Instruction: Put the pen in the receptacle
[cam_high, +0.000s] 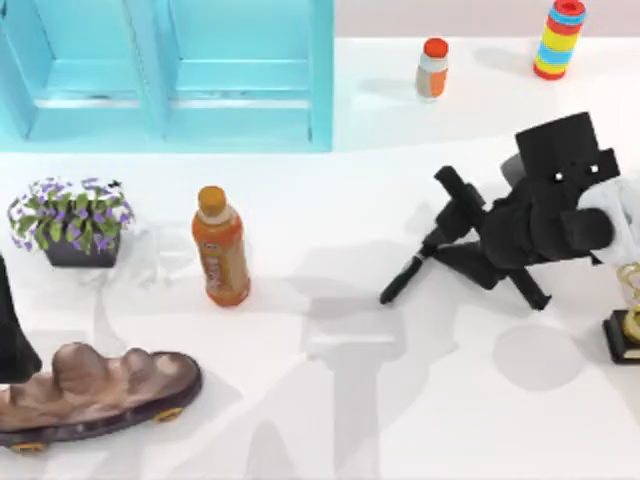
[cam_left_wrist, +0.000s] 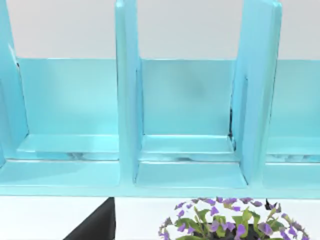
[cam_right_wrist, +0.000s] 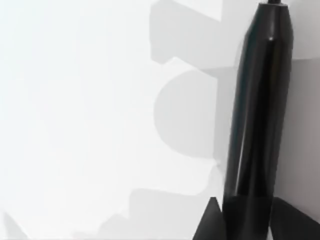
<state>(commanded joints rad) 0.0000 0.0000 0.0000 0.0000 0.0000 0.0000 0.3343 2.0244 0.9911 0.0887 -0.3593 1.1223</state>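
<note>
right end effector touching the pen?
Touching. Right wrist view: the pen runs down between the right end effector's fingertips, with no gap showing.

No legible text, nos. or brand marks anywhere. Orange plastic bottle w/ orange cap (cam_high: 221, 248), standing on the white bench (cam_high: 300, 420), has a label w/ pale markings, too blurred to read. Small white bottle w/ red cap & orange band (cam_high: 432, 69): no print discernible.
</note>
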